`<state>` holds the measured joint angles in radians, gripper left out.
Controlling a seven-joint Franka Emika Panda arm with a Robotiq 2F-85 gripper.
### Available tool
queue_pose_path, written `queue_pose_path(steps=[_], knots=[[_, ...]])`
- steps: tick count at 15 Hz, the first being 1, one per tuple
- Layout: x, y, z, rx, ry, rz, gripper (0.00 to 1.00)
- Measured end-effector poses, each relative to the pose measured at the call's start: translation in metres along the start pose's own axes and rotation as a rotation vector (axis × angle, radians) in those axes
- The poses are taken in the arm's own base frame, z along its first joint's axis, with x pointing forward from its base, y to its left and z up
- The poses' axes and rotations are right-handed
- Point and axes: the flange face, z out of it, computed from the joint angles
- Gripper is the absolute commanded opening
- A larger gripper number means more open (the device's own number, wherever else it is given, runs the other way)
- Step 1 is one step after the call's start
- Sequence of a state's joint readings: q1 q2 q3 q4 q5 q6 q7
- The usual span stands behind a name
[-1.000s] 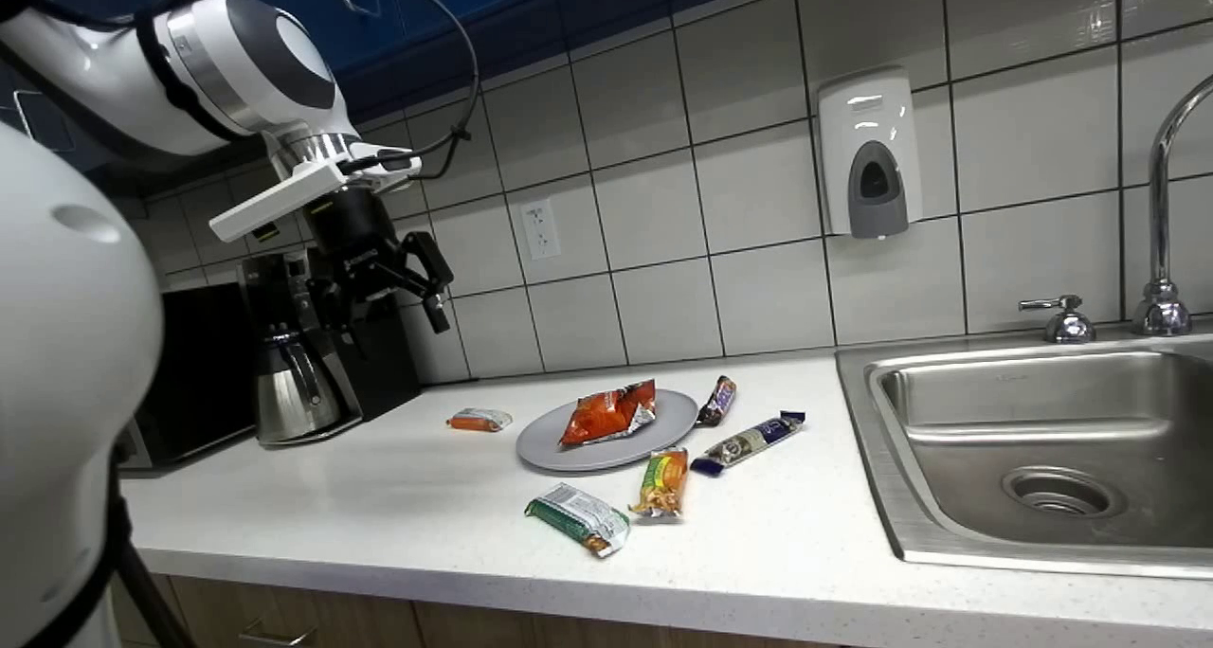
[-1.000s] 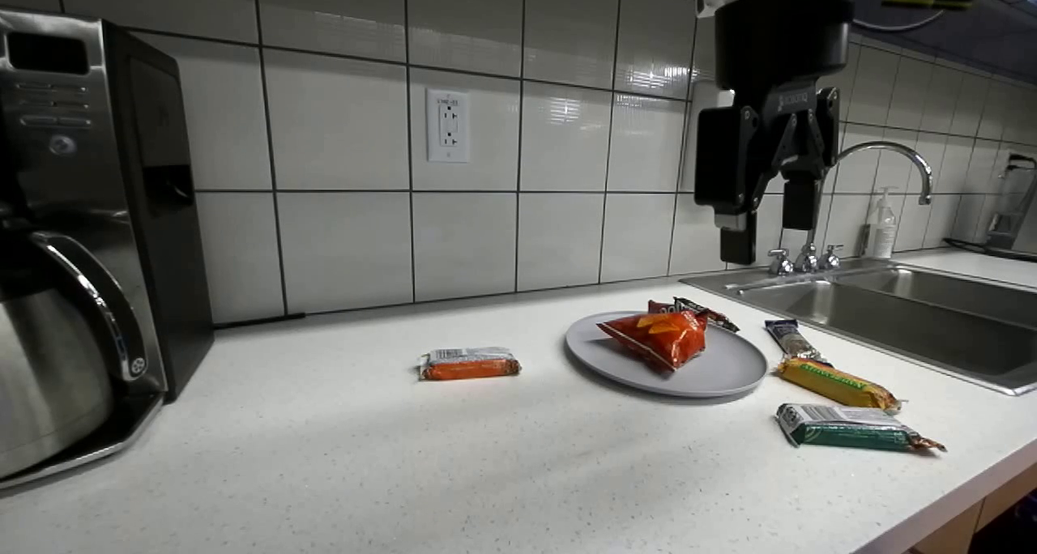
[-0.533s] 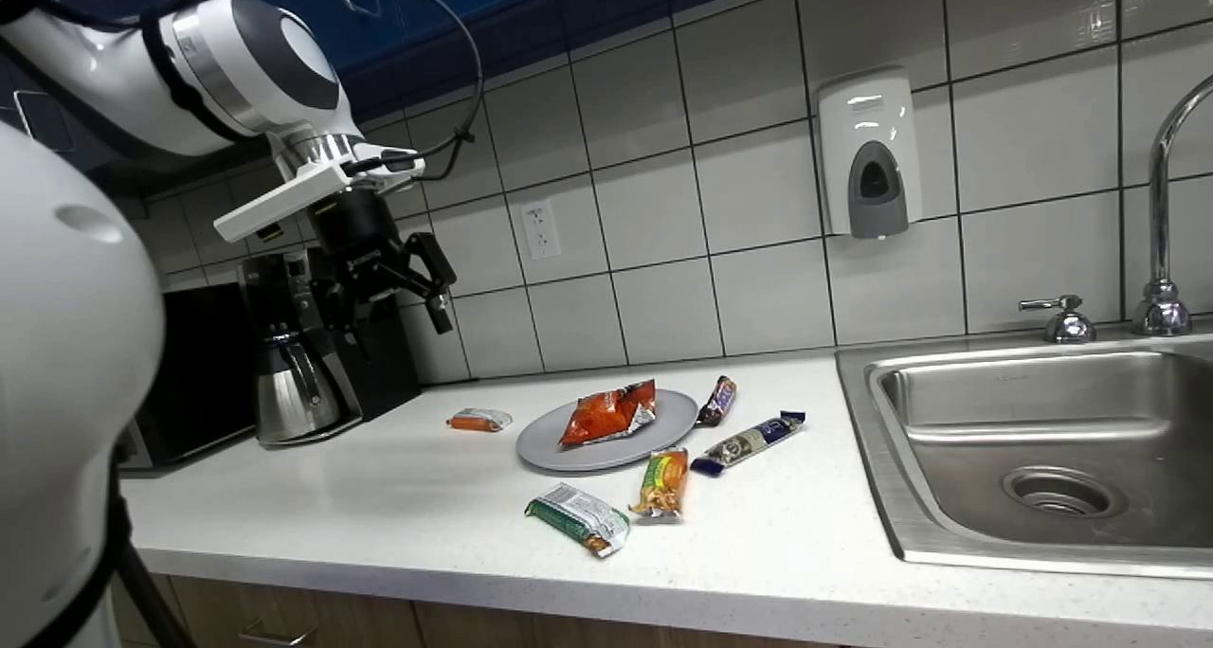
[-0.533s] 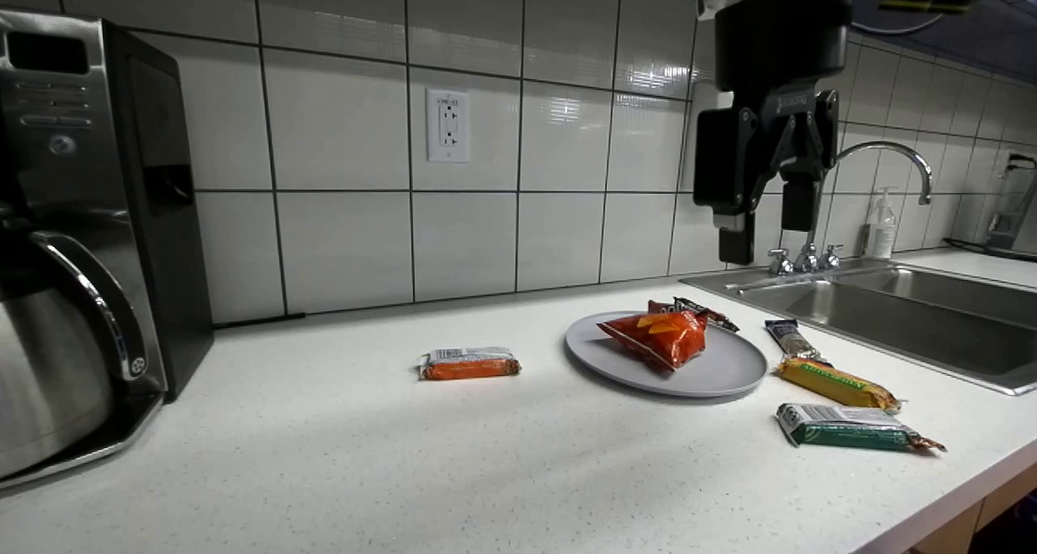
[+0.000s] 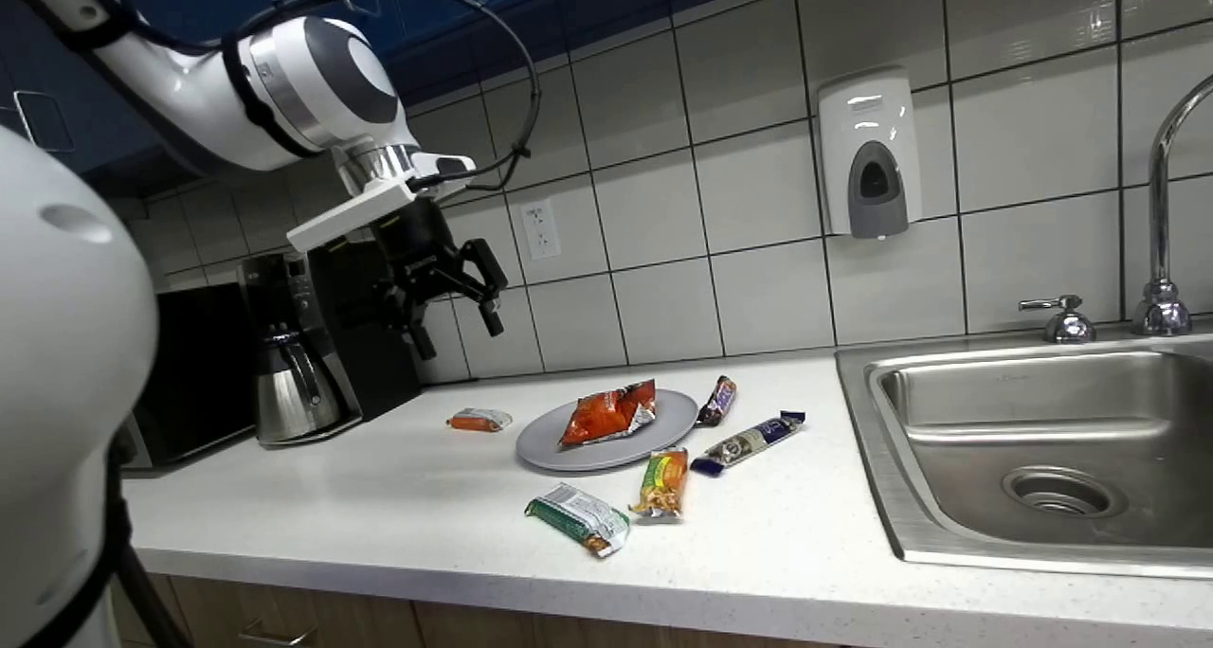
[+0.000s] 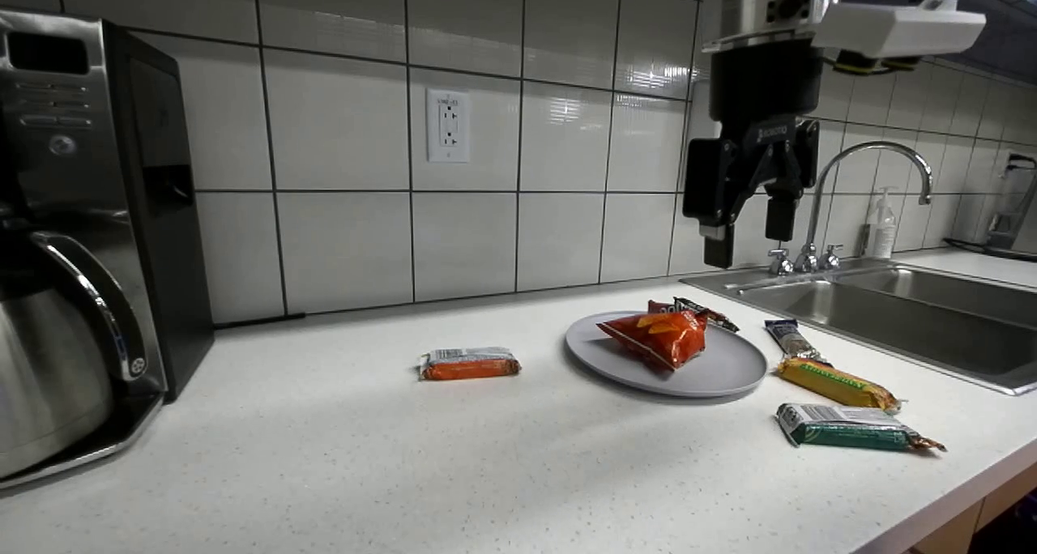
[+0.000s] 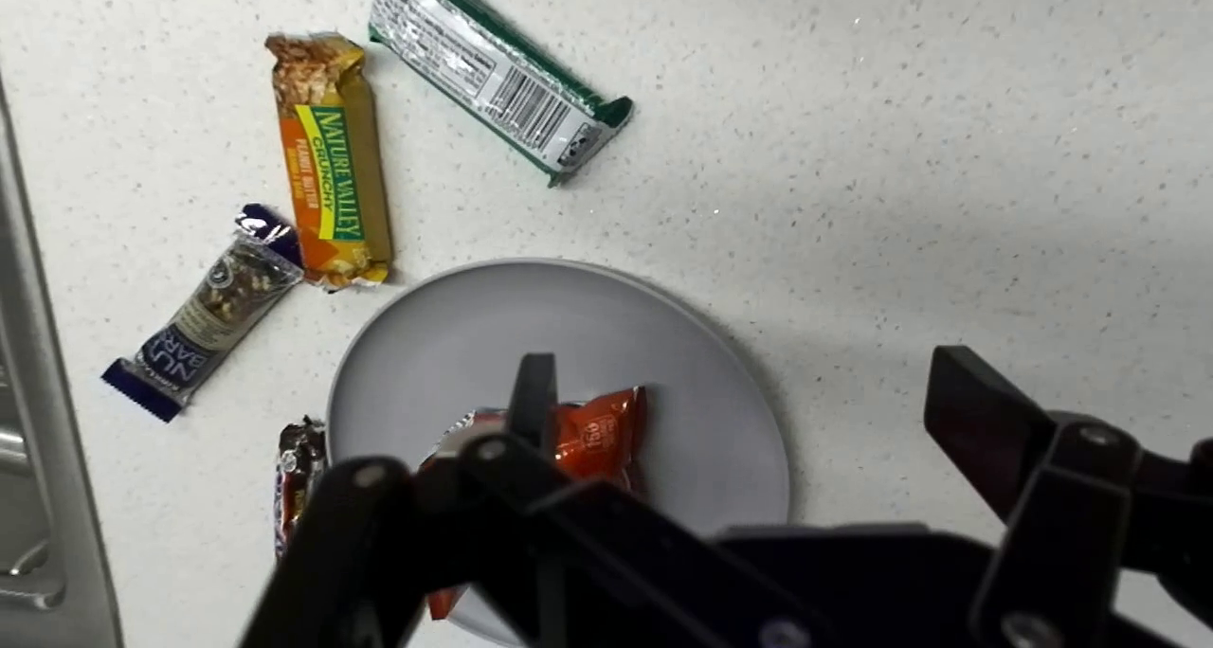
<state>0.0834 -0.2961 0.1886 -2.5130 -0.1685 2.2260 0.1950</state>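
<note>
My gripper (image 5: 459, 333) is open and empty, held well above the counter in both exterior views (image 6: 748, 242). In the wrist view its fingers (image 7: 744, 373) stand wide apart; one hides part of a red-orange snack bag (image 7: 599, 432). That bag lies on a round grey plate (image 5: 548, 449). Beside the plate lie a yellow-orange bar (image 7: 334, 174), a green and silver bar (image 7: 497, 80), a dark blue nut bar (image 7: 204, 321) and a dark brown wrapper (image 7: 298, 477). An orange and silver bar (image 6: 470, 364) lies apart, on the coffee maker's side of the plate.
A coffee maker (image 6: 154, 206) with a steel jug (image 5: 298, 392) stands at one end of the counter (image 6: 340, 457). A steel sink (image 5: 1042, 421) with a tap (image 5: 1161, 203) is at the other. A soap dispenser (image 5: 870, 155) hangs on the tiled wall behind.
My gripper has moved right, towards the plate's side, in an exterior view, and slightly left and farther off in an exterior view. It stays open. The snacks and plate have not moved.
</note>
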Motion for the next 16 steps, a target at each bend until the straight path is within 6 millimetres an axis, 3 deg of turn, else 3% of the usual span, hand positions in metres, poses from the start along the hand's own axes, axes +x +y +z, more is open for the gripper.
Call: queue_pose_path(steps=[9, 16], knots=[[0.048, 0.061, 0.044, 0.030, 0.068, 0.182, 1.00], [0.079, 0.080, 0.070, 0.025, 0.087, 0.343, 1.00]])
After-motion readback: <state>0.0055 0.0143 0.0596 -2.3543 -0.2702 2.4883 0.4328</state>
